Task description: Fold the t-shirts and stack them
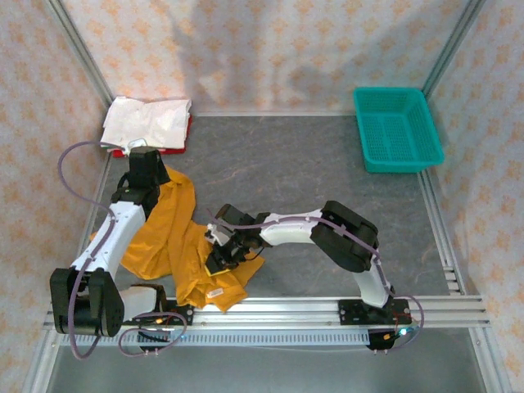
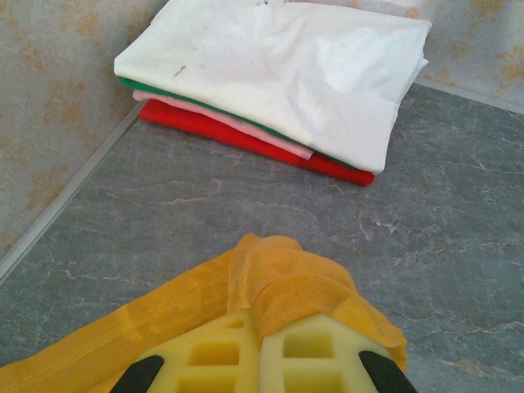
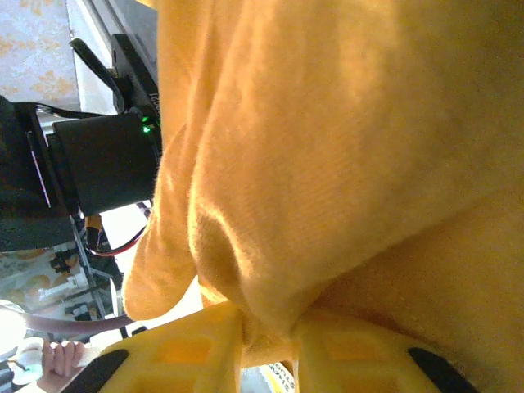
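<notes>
**Both grippers pinch the orange shirt**

The grey table [image 1: 327,176] carries everything. The orange shirt [image 1: 174,246] lies crumpled on the table's near left part. It spreads from beside the left arm down to the near rail, and a small pale label shows at its near edge. The teal basket [image 1: 397,131] sits at the far right corner, well apart from the shirts. At the far left corner a folded stack rests against the wall. The white shirt [image 2: 286,74] is on top, thin green and pink layers lie under it, and the red shirt [image 2: 237,131] is at the bottom.

The left gripper [image 2: 260,332] is at the orange shirt's far end, near the stack but apart from it. Its 2 fingers are closed together on a fold of orange hem, which bulges up over the pads. The right gripper [image 3: 266,340] is at the shirt's near right part. Its fingers stand only a narrow gap apart, with a bunch of orange cloth clamped between them. The cloth drapes close to that wrist camera.
</notes>
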Motion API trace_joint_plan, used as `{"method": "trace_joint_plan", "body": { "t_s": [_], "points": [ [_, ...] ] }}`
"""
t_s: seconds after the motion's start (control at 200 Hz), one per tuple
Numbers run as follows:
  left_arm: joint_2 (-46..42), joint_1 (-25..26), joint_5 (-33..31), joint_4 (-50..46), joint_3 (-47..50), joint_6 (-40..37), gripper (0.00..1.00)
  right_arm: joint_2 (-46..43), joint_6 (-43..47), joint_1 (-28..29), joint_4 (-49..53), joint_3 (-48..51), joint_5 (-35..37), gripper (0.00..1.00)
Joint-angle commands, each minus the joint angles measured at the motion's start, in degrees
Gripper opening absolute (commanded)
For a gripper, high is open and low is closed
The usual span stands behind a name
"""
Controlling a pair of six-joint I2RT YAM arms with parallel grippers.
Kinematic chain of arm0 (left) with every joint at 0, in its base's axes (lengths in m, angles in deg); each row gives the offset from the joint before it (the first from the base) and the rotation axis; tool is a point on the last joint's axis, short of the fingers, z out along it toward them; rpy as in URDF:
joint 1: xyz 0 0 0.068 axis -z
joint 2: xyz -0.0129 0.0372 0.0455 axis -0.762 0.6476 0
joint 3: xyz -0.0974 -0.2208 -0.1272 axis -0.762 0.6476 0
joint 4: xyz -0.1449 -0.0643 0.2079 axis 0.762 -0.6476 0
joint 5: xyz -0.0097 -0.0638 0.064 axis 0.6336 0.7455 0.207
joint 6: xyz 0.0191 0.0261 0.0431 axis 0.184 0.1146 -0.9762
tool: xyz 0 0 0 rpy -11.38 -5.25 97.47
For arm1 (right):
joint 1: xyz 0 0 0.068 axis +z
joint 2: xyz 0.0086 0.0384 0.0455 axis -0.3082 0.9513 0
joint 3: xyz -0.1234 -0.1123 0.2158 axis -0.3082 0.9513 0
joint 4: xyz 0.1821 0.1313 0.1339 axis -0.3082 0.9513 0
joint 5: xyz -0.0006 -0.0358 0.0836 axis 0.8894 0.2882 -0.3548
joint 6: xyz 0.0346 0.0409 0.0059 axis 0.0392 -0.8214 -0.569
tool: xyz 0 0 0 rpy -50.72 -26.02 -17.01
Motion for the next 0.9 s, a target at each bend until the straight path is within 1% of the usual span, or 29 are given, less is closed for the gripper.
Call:
{"method": "trace_joint_plan", "body": {
  "t_s": [0.0,0.165,0.21,0.375,0.445,0.53,0.596,0.651,0.756,0.801,0.891],
  "points": [
    [-0.77,-0.35,-1.43,1.09,0.32,0.66,0.0,-0.44,0.96,-0.24,0.11,-1.01,0.06,0.18],
    [-1.37,-0.33,-2.07,0.96,0.4,0.46,0.0,-3.14,0.65,-1.77,-0.24,-0.15,1.55,0.05],
    [-1.3,-0.33,-1.98,1.03,0.44,0.48,0.0,-3.84,0.7,-2.27,-0.09,-0.23,1.58,0.0],
    [-1.37,-0.33,-2.46,0.74,0.13,0.57,0.0,-7.8,0.57,-4.3,1.87,0.06,2.94,0.0],
    [-1.98,-0.38,-2.96,0.76,0.28,0.78,0.0,-10.42,1.88,-5.49,5.41,-0.1,4.99,0.0],
    [-3.7,-0.41,-3.2,0.52,0.44,1.23,0.0,-14.0,7.03,-7.03,14.88,-1.84,9.59,0.0],
    [-5.84,-0.41,-2.99,0.24,0.42,1.68,0.0,-16.6,11.49,-8.83,23.58,-3.66,15.07,0.0],
    [-7.8,-0.43,-2.86,0.06,0.37,1.88,0.0,-18.94,14.05,-10.86,28.96,-4.27,19.82,0.0],
    [-11.71,-0.41,-2.82,-1.09,-0.53,2.23,0.0,-22.92,17.02,-16.59,35.95,-4.55,28.13,0.0],
    [-13.33,-0.45,-2.35,-1.66,-0.99,2.17,0.0,-24.81,17.53,-18.85,38.19,-4.9,33.13,0.0],
    [-16.37,-0.41,-0.76,-3.02,-2.39,2.19,0.0,-28.68,18.25,-22.76,39.66,-5.35,39.08,0.0]
  ]
}}
